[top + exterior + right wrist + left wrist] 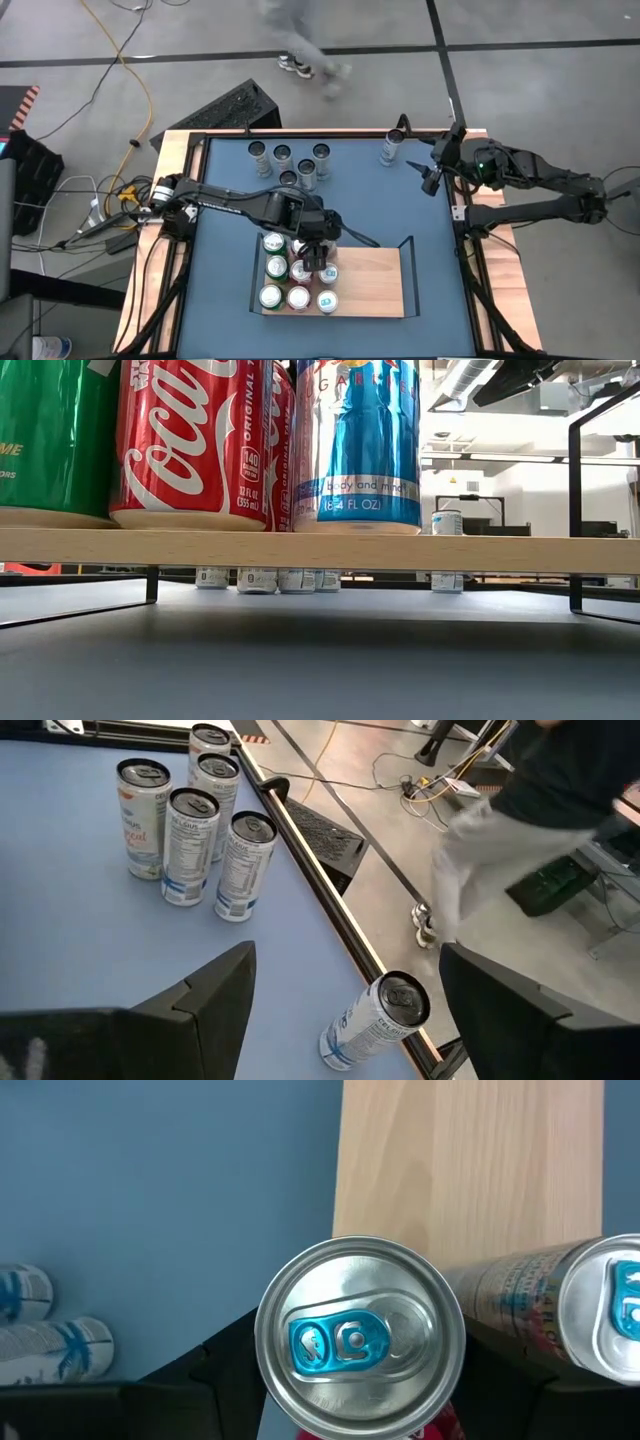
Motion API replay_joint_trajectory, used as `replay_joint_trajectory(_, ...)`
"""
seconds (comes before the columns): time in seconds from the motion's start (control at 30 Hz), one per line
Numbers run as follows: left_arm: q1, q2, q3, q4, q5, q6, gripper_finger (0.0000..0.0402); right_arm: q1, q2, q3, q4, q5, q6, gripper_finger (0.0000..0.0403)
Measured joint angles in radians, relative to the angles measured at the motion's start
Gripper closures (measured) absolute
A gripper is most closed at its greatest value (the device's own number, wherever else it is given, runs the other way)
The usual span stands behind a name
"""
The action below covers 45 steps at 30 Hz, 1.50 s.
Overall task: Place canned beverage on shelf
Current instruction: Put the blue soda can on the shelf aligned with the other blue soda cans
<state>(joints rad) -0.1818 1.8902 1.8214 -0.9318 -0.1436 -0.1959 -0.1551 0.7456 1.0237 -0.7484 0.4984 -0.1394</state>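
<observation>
The left end effector is clamping a blue-tabbed can over the shelf, beside a Coca-Cola Original Taste can; the right end effector is gaping empty near Celsius cans.

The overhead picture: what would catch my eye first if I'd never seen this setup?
Probably the cluster of cans packed onto the left end of the shelf, where the left gripper grips a silver can with a blue tab. Five more cans stand grouped at the table's far edge, and the right gripper hangs open beside a lone can.

Overhead, low, wrist cams; shelf probably shared
</observation>
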Motion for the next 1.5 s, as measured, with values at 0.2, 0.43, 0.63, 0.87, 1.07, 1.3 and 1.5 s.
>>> replay_joint_trajectory(0.2, -0.002, 0.011, 0.000, 0.018, -0.002, 0.008, 0.0170, 0.000, 0.000, 0.000, -0.001, 0.000, 0.000, 0.0097)
replay_joint_trajectory(0.43, -0.007, 0.011, 0.002, 0.029, -0.020, 0.017, 0.0170, 0.000, 0.000, 0.000, -0.001, 0.000, 0.000, 0.0097)
replay_joint_trajectory(0.63, -0.010, 0.011, 0.002, 0.034, -0.021, 0.022, 0.0172, 0.000, 0.000, 0.000, -0.001, 0.000, 0.000, 0.0097)
replay_joint_trajectory(0.87, -0.009, 0.030, 0.000, 0.038, 0.001, 0.037, 0.0172, 0.000, 0.000, 0.000, -0.002, -0.001, 0.000, 0.0097)
replay_joint_trajectory(1.07, -0.009, 0.028, 0.001, 0.036, -0.010, 0.053, 0.0173, 0.000, 0.000, 0.000, -0.003, -0.001, 0.000, 0.0097)
replay_joint_trajectory(1.3, -0.009, 0.028, 0.001, 0.032, -0.010, 0.060, 0.0173, 0.000, 0.000, 0.000, -0.003, -0.001, 0.000, 0.0097)
replay_joint_trajectory(1.5, -0.009, 0.038, 0.001, 0.042, -0.009, 0.077, 0.0174, 0.000, 0.000, 0.000, -0.003, -0.001, 0.000, 0.0097)
